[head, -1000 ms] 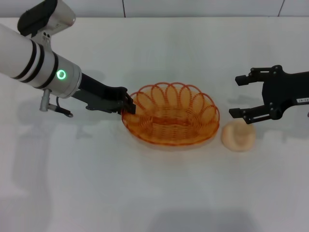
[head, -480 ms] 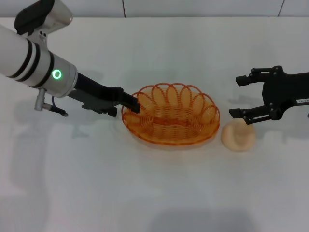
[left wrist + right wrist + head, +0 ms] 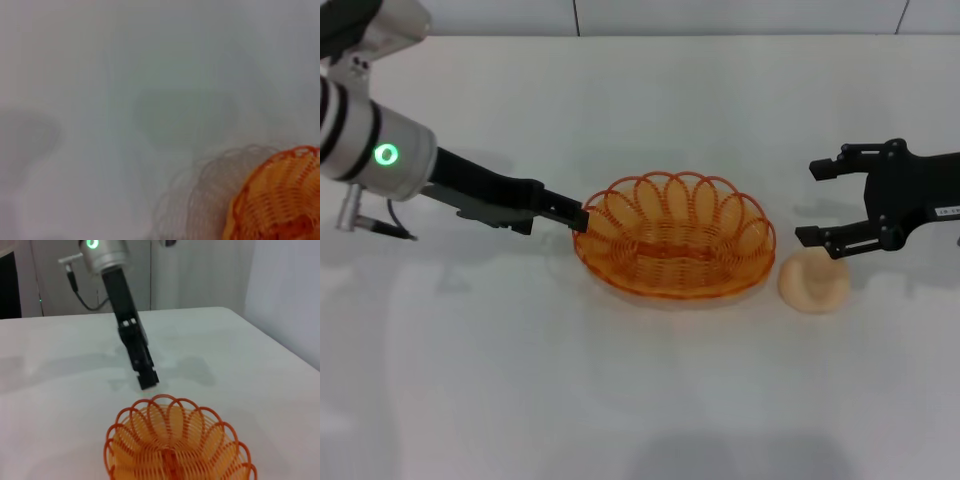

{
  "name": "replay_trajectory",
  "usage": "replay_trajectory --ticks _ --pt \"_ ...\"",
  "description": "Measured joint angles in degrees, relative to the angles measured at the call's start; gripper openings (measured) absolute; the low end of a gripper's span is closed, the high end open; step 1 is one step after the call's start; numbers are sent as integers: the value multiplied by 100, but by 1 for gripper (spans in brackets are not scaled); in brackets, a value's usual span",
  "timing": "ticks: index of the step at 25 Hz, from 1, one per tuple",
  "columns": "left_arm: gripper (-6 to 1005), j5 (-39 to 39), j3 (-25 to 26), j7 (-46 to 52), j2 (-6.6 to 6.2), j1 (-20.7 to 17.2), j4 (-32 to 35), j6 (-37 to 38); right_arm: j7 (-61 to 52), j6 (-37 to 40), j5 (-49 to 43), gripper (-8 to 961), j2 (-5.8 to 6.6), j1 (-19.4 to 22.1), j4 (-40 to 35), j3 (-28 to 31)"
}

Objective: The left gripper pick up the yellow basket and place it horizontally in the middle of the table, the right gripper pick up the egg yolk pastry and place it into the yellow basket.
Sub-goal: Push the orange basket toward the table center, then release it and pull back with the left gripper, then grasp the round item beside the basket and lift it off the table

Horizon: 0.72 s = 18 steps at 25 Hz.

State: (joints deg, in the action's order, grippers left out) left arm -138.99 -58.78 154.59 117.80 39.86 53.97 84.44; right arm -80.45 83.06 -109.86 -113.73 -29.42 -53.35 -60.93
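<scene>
Orange-yellow wire, oval and shallow with a looped scalloped rim: the yellow basket (image 3: 673,240) sits flat mid-table (image 3: 640,400). The left gripper (image 3: 580,216) is right at its left rim, fingers opening and already wide apart, gripping nothing. The egg yolk pastry (image 3: 813,281), pale and round, lies just beside the basket's right end, with the right gripper (image 3: 812,202) spread wide above it.

The left wrist view cuts off most of the yellow basket (image 3: 277,200).
</scene>
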Motion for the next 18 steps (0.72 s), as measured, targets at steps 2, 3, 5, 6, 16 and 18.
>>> replay_trajectory --ticks 2,3,5,6,16,18 --pt "860 214 3 -245 -3 -231 313 196 -44 0 0 839 7 9 -3 3" --pt "884 422 7 -398 -8 -402 558 328 -80 0 0 839 17 15 -4 4" --pt "884 744 6 -671 -21 -709 964 550 -142 1 0 839 35 25 -4 4" --pt "884 840 8 -816 -34 -856 1180 647 -156 4 0 839 39 28 -4 5" --pt "883 1614 283 -3344 -95 -1736 1958 1317 -204 97 -1 839 60 230 -153 12" --pt "882 1716 482 -4048 -86 -1861 1854 1392 -215 144 -1 839 85 247 -153 12"
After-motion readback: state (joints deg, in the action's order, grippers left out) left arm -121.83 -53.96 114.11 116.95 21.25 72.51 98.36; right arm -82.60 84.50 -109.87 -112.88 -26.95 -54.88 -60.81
